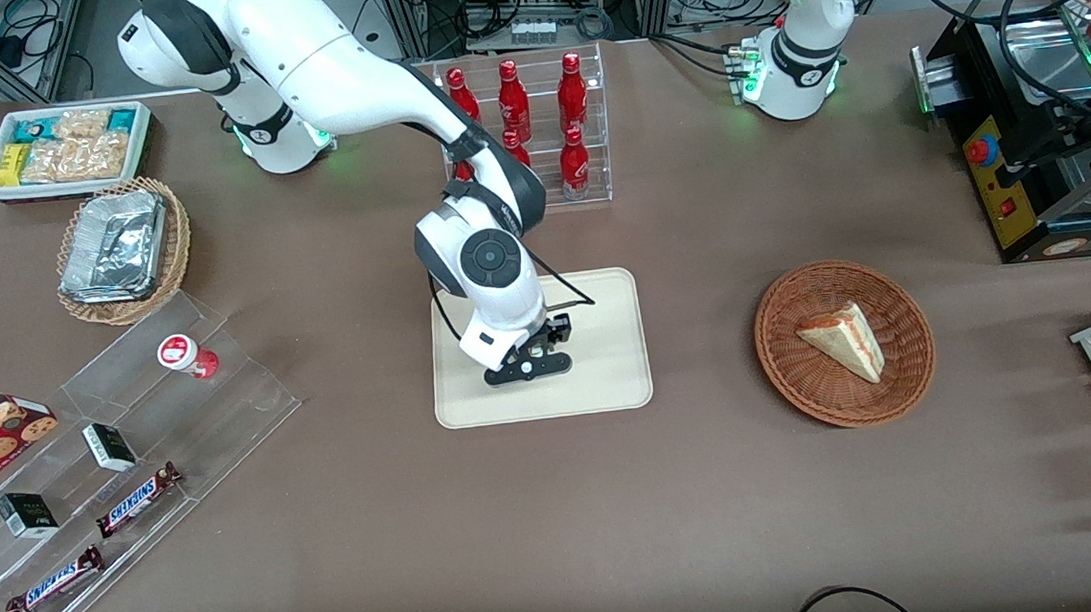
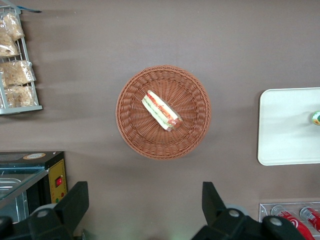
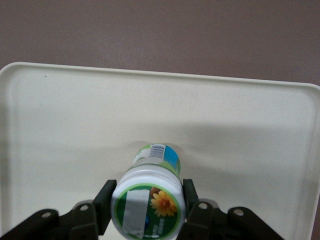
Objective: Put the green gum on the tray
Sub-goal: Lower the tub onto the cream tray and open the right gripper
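The green gum (image 3: 149,196) is a small white bottle with a green lid bearing a yellow flower and a green-blue band. It stands tilted with its base on the cream tray (image 3: 60,125). My right gripper (image 3: 147,205) is shut on the gum, one finger on each side of its lid. In the front view the gripper (image 1: 528,365) is low over the middle of the tray (image 1: 606,340) and hides the gum. In the left wrist view a bit of the gum (image 2: 316,118) shows on the tray (image 2: 285,125).
A white bottle with a red lid (image 1: 186,354) stands on a clear stepped stand with snack bars toward the working arm's end. A wicker basket with a sandwich (image 1: 844,343) lies toward the parked arm's end. A rack of red bottles (image 1: 533,124) stands farther from the camera than the tray.
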Available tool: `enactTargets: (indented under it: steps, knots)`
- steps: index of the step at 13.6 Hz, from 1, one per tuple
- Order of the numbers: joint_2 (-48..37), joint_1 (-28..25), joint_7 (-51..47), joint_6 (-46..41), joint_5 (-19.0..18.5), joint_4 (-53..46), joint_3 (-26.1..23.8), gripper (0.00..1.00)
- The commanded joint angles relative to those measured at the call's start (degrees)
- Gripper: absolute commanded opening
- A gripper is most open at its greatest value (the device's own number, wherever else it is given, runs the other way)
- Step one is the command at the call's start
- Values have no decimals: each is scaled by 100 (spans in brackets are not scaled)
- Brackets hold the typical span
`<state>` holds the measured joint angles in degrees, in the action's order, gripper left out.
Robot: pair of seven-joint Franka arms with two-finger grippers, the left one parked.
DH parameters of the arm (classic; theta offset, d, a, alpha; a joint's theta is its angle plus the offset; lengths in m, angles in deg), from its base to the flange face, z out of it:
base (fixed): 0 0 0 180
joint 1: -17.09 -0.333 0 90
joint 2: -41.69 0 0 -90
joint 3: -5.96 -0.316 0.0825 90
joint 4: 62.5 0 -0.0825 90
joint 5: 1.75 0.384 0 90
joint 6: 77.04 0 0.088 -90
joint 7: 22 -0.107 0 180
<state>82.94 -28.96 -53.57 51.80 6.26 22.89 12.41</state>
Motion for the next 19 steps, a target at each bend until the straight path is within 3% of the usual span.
enactTargets:
  steps: [1,4,5,6,7,15,19]
  knots:
    - [120,-52,-59,211,-71,-31,6,0]
    - [199,-70,-85,395,-71,12,6,0]
    - [217,-70,-77,396,-71,13,6,14]
    - [235,-70,-85,404,-71,13,6,70]
    - [252,-70,-86,413,-71,4,6,100]
    - [147,-35,11,308,-71,4,6,100]
    - [-265,9,160,-341,-71,-5,6,100]
